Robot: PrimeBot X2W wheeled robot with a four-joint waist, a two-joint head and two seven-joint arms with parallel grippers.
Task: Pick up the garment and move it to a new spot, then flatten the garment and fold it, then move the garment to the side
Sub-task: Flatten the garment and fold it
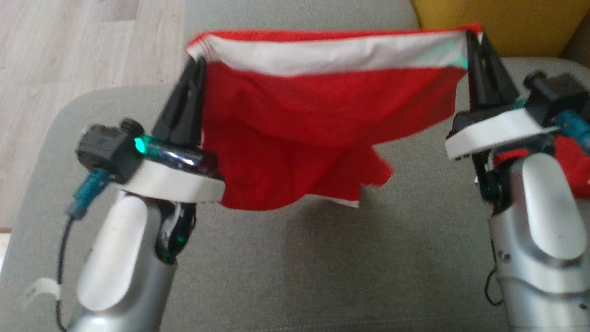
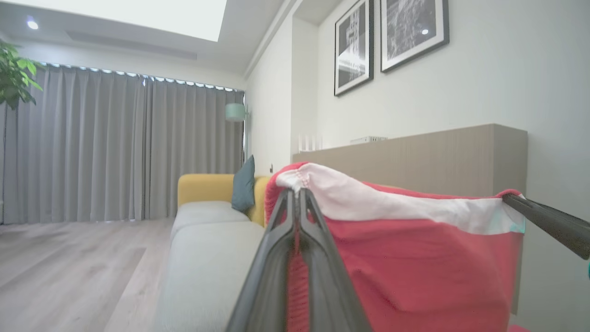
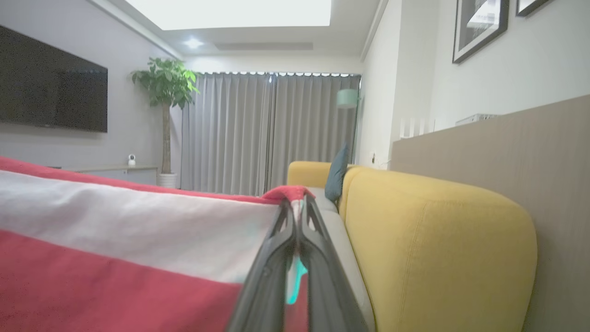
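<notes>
A red garment (image 1: 318,124) with a white band along its top edge hangs stretched between my two grippers above the grey sofa seat (image 1: 322,258). My left gripper (image 1: 197,60) is shut on the garment's top left corner. My right gripper (image 1: 471,39) is shut on the top right corner. The lower part of the cloth droops in loose folds with its hem just over the seat. In the left wrist view the closed fingers pinch the garment (image 2: 415,258) at the left gripper (image 2: 297,193). The right wrist view has the garment (image 3: 115,240) running off left from the right gripper (image 3: 297,203).
A yellow sofa back (image 1: 498,23) rises at the far right, and a blue-grey cushion sits farther down the sofa. Another red cloth (image 1: 574,161) lies behind my right wrist. Wood floor (image 1: 69,46) lies to the left, past the seat's edge.
</notes>
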